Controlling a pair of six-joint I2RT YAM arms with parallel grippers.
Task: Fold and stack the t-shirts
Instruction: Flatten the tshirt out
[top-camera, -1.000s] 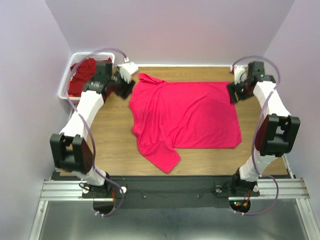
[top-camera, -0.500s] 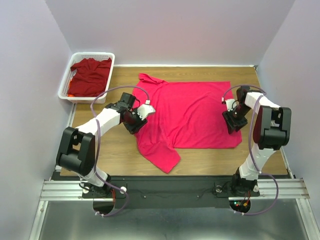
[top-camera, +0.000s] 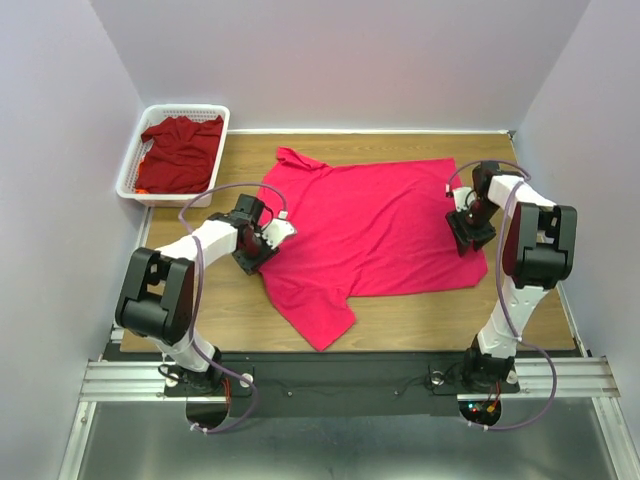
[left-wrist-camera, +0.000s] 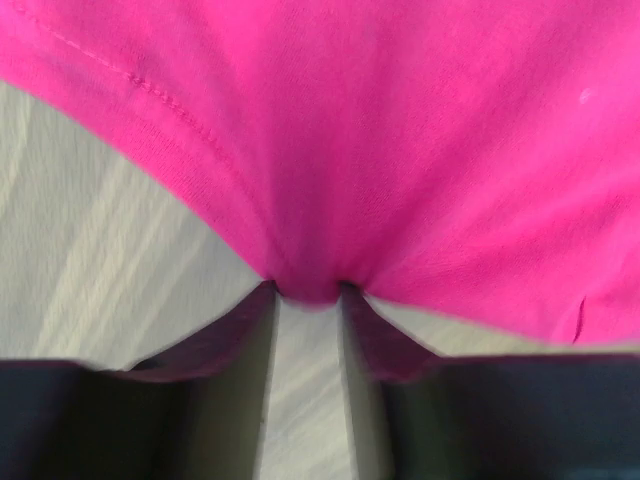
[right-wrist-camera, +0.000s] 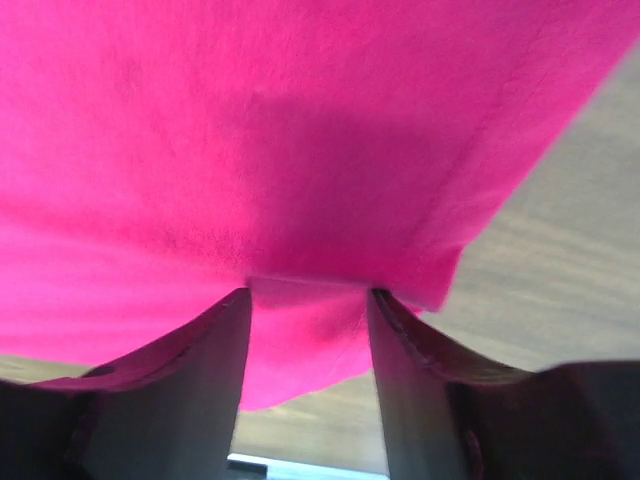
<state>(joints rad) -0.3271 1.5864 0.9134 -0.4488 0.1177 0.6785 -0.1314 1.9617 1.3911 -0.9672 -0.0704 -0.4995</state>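
The bright pinkish-red t-shirt (top-camera: 375, 225) lies spread on the wooden table (top-camera: 200, 290), one sleeve pointing to the near edge. My left gripper (top-camera: 266, 236) is at the shirt's left edge; in the left wrist view (left-wrist-camera: 305, 290) its jaws pinch a bunched fold of the pink cloth (left-wrist-camera: 400, 120). My right gripper (top-camera: 467, 226) is at the shirt's right edge; in the right wrist view (right-wrist-camera: 305, 288) pink cloth (right-wrist-camera: 250, 120) sits between its open jaws, lying on the wood. The darker maroon-red t-shirt (top-camera: 182, 150) lies crumpled in the basket.
The white mesh basket (top-camera: 130, 170) stands at the table's far left corner against the wall. Bare wood shows left of the pink shirt and along the near edge. Walls close in on both sides and behind.
Both arms came down from the far corners to the shirt's side edges. In the last half second the left gripper drew the left edge leftward and the right gripper moved slightly farther back.
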